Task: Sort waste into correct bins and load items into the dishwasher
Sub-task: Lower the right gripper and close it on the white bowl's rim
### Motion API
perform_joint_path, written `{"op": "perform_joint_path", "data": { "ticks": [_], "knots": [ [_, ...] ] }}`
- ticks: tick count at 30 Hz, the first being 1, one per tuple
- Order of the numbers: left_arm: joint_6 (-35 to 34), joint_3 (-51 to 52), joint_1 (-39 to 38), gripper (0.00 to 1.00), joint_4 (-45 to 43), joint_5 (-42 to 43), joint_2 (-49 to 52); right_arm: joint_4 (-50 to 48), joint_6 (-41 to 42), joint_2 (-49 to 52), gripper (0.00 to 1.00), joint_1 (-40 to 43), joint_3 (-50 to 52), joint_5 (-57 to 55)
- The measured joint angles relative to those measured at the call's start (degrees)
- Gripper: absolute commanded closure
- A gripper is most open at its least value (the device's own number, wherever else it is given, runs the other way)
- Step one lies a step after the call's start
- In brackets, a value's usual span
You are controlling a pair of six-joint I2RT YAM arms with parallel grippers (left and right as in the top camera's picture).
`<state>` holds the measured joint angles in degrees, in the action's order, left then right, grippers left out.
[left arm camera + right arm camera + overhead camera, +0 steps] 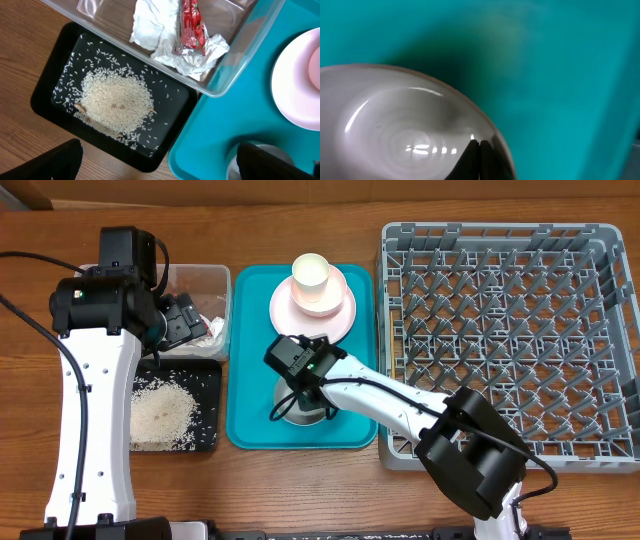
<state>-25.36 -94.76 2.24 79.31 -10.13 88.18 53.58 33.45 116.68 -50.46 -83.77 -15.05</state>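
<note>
R fingers point(478, 162) at white bowl point(395, 135) rim, grip unclear; L fingers point(195, 325) wide apart, empty.

On the bench point(300, 490), a dish rack point(500, 228) is sitting at the right, a serving tray point(250, 420) is lying beside it in the middle, and a tub point(205, 275) is standing at the left with a shallow tray point(205, 375) lying just in front. A plate point(335, 315) carrying a cup point(311, 275) is resting on the serving tray's far end, with a bowl point(300, 415) sitting at its near end. A wrapper point(190, 25) is lying on tissue point(150, 25) in the tub, and rice point(115, 102) is lying in the shallow tray.
</note>
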Motion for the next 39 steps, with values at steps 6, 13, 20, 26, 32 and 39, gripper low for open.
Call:
{"op": "perform_joint_path", "data": {
  "ticks": [6,13,20,26,32,39],
  "knots": [
    [0.0,0.0,0.0,0.00,0.0,0.0,0.0,1.1,0.8,0.0,0.89,1.2,0.0,-3.4],
    [0.0,0.0,0.0,0.00,0.0,0.0,0.0,4.9,1.0,-0.6,0.79,1.4,-2.5,-1.1],
    [0.0,0.0,0.0,0.00,0.0,0.0,0.0,4.6,0.8,-8.5,0.62,1.4,-5.7,7.8],
    [0.0,0.0,0.0,0.00,0.0,0.0,0.0,1.1,-0.7,-9.9,0.57,0.4,-5.0,14.8],
    [0.0,0.0,0.0,0.00,0.0,0.0,0.0,-3.8,-1.6,-9.9,0.55,-1.9,1.0,16.8],
    [0.0,0.0,0.0,0.00,0.0,0.0,0.0,-7.6,-2.0,-9.9,0.55,-2.1,6.5,17.2]
  ]
}}
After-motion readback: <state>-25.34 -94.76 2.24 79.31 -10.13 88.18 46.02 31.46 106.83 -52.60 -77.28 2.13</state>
